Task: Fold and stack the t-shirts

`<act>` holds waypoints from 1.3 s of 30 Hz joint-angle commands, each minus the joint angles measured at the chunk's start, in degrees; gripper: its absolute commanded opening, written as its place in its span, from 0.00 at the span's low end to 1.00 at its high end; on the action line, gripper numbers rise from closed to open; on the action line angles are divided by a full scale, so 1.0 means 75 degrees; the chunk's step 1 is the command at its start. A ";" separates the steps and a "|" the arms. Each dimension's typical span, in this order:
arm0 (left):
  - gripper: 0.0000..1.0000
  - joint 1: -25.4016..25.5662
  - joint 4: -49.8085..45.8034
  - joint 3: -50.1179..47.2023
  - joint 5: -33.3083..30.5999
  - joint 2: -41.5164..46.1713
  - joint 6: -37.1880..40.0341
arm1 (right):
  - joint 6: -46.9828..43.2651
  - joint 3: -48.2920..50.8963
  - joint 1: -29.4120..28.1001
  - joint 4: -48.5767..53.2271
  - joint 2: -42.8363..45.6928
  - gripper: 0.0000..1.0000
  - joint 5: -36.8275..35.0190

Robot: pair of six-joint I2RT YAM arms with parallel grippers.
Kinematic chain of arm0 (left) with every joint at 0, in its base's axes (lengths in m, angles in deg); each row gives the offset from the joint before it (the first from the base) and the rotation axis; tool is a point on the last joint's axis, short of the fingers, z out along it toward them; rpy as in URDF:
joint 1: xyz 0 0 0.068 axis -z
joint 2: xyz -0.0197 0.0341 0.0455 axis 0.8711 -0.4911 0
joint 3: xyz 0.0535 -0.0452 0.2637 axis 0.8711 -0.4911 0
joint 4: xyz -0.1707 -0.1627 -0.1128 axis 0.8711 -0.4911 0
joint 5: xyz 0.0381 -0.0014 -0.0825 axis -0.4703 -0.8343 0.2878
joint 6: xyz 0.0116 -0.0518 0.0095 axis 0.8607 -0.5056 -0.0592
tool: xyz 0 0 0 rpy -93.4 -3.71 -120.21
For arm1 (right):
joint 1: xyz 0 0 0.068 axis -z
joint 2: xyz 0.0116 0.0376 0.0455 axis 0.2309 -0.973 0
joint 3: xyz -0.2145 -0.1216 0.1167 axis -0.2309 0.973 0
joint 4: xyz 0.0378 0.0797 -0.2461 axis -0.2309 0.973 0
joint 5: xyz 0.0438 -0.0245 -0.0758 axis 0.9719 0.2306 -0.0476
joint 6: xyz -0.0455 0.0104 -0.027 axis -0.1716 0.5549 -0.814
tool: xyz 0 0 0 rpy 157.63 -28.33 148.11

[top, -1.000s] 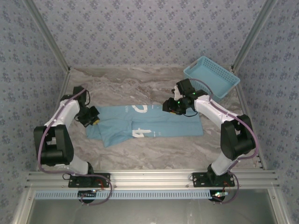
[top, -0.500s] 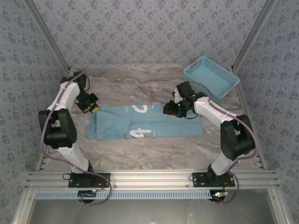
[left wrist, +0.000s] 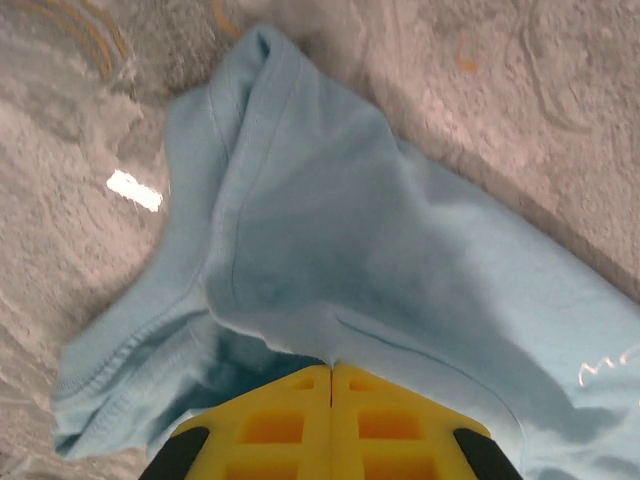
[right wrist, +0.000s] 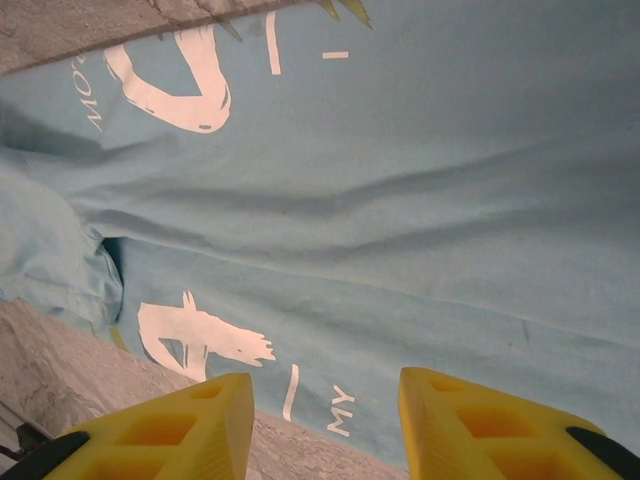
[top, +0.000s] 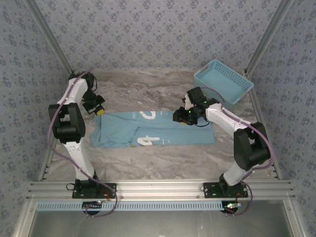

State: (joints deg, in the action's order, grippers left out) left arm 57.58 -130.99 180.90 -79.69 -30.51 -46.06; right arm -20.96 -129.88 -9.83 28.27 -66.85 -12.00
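Take the light-blue lattice basket (top: 223, 81) at the far right corner of the marble table (top: 148, 84) as your marker. The sky-blue t-shirt (top: 153, 131) lies spread on the table, nearer you and to the left of the basket, apart from it. Its white lettering faces up, and a fold runs along its length.

Your right gripper (top: 181, 116) hangs over the end of the shirt nearest the basket. In the right wrist view its yellow fingers (right wrist: 160, 425) stand moderately apart with nothing between them, and the printed cloth is below.

Your left gripper (top: 98, 110) sits at the shirt's far left corner. In the left wrist view its jaws are pressed together on the cloth, which bunches and creases away from the tips.

Bare table lies between the shirt and the basket.
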 commanded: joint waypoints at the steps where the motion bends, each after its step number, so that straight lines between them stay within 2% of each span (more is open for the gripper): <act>1: 0.00 -0.0050 0.0076 0.0291 -0.0580 -0.0451 0.0171 | 0.0061 0.0191 0.0008 0.0050 0.0262 0.45 -0.0024; 5: 0.02 -0.0045 0.0118 0.0594 -0.0914 -0.1031 0.0330 | 0.0077 0.0402 0.0212 0.0095 0.0365 0.44 -0.0318; 7: 0.18 -0.0005 0.0002 0.0664 -0.1294 -0.1057 0.0274 | 0.0078 0.0465 0.0421 0.0131 0.0465 0.44 -0.0510; 9: 0.35 0.0104 0.0082 0.0447 -0.1999 -0.0592 0.0113 | 0.0046 0.0473 0.0682 0.0153 0.0505 0.44 -0.0647; 11: 0.38 0.0251 0.0297 -0.0023 -0.2535 0.0133 -0.0067 | 0.0004 0.0427 0.0901 0.0230 0.0462 0.43 -0.0862; 13: 0.39 0.0423 0.0552 -0.0743 -0.2351 0.0972 -0.0423 | -0.0068 0.0366 0.1138 0.0253 0.0274 0.42 -0.1049; 18: 0.35 0.1204 0.1398 -0.2574 -0.0712 0.2170 -0.1826 | -0.0458 -0.0276 0.1491 0.0558 -0.0719 0.39 -0.1503; 20: 0.34 0.1516 0.2060 -0.3251 -0.0122 0.2304 -0.2441 | -0.0616 -0.0665 0.1548 0.0576 -0.1112 0.38 -0.1635; 24: 0.31 0.1783 0.2785 -0.3952 0.0470 0.1955 -0.3260 | -0.0778 -0.1110 0.1679 0.1296 -0.1656 0.40 -0.2242; 29: 0.30 0.1717 0.2916 -0.4111 0.0279 0.1400 -0.3132 | -0.0666 -0.0688 0.1813 0.1438 -0.1567 0.55 -0.2580; 34: 0.29 0.1542 0.2889 -0.3993 0.0175 0.0850 -0.2689 | -0.0246 0.0262 0.1874 0.1260 -0.1375 0.71 -0.2301; 39: 0.29 0.1282 0.2895 -0.3495 0.0141 0.0200 -0.2210 | 0.0307 0.0905 0.1884 0.0960 -0.1028 0.75 -0.1866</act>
State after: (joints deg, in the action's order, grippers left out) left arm 68.64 -112.85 153.78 -76.41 -23.76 -65.60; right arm -22.25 -126.71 4.00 33.67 -74.90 -27.87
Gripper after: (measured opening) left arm 0.288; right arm 0.749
